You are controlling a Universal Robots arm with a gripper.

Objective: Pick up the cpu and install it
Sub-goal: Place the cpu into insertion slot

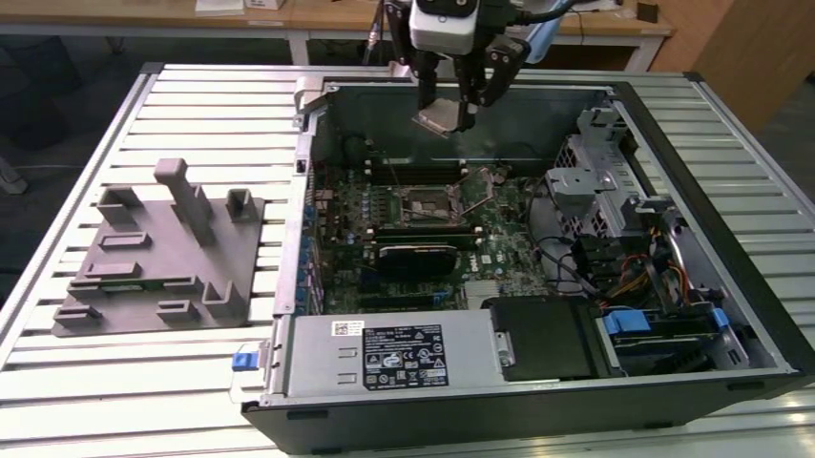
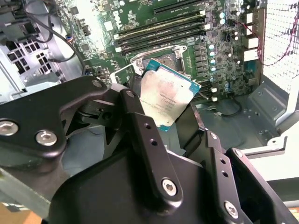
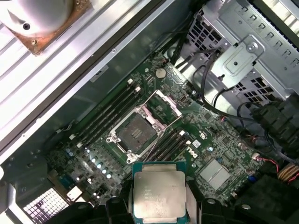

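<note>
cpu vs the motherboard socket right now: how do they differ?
The cpu is held in the pincer, up above the motherboard; the socket sits fixed on it, empty. The cpu's top is silvery metal with a green rim; the socket's centre is dark inside a metal frame. Both are square.

My bench is a slatted metal table (image 1: 191,105). Wooden desk (image 1: 319,17) with white legs runs along its far side. Dark floor (image 1: 128,52) below, wood panel (image 1: 751,48) at the exterior view's right (light even, soft shadows).
</note>
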